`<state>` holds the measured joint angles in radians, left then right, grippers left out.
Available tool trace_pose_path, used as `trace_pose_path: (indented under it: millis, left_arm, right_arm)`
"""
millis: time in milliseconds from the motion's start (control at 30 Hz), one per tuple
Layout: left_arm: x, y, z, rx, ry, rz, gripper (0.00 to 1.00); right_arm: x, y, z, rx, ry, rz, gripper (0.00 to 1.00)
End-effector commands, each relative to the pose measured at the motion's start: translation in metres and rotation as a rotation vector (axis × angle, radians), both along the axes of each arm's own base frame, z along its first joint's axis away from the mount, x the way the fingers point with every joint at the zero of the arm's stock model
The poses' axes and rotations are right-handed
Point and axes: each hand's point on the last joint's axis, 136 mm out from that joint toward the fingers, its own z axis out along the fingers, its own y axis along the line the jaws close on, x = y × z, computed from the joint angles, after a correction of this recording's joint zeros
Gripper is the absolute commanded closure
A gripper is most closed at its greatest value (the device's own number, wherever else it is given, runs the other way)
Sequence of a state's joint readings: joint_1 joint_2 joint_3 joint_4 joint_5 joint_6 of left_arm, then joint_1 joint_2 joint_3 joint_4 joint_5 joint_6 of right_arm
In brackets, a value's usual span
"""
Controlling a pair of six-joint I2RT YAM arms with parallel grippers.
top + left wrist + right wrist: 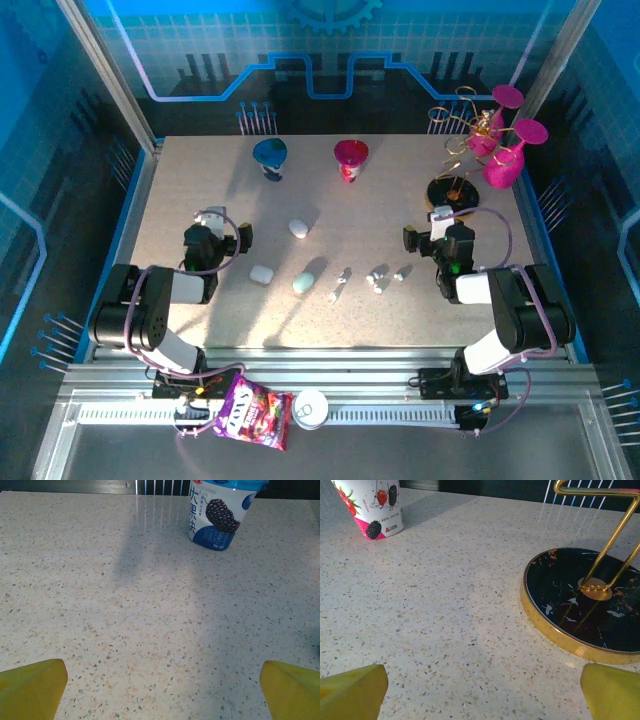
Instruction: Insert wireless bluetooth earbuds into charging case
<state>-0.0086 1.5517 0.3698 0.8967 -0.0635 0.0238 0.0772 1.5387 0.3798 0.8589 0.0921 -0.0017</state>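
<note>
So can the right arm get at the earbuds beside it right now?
Probably yes. The earbuds lie on bare table just left of the right arm, with nothing between, and its tool stands open and empty. The black stand base sits farther back, off that path.

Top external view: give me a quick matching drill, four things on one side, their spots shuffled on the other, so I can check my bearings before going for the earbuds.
Things: 1 blue yogurt cup; 2 pink yogurt cup; 3 mint charging case; 4 candy bag.
Places: A off the table, on the near rail; B far edge, centre; C near row, left of the earbuds; D far edge, left of centre.
Pairs: 1-D; 2-B; 3-C; 4-A.
</note>
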Motion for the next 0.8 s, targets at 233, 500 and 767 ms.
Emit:
trace_pose_path:
  millis: [233,500,767]
  left_arm:
    - [0.0067,0.0006,0.0112,-0.015,-0.038,0.005,0.01]
    - [0.0070,0.0010,0.0115,-0.015,-0.038,0.007,0.01]
    - [0.0021,-0.0014,0.0193,-0.004,-0.063,0.000,0.01]
  right_arm:
    - [0.0087,-0.0012,0.0142,0.002,-0.050,0.006,0.00]
    - [0.0084,-0.0010,0.0138,0.001,-0.049,0.008,0.00]
    - [0.0077,-0.0012,0.0153,-0.003,-0.058,0.002,0.00]
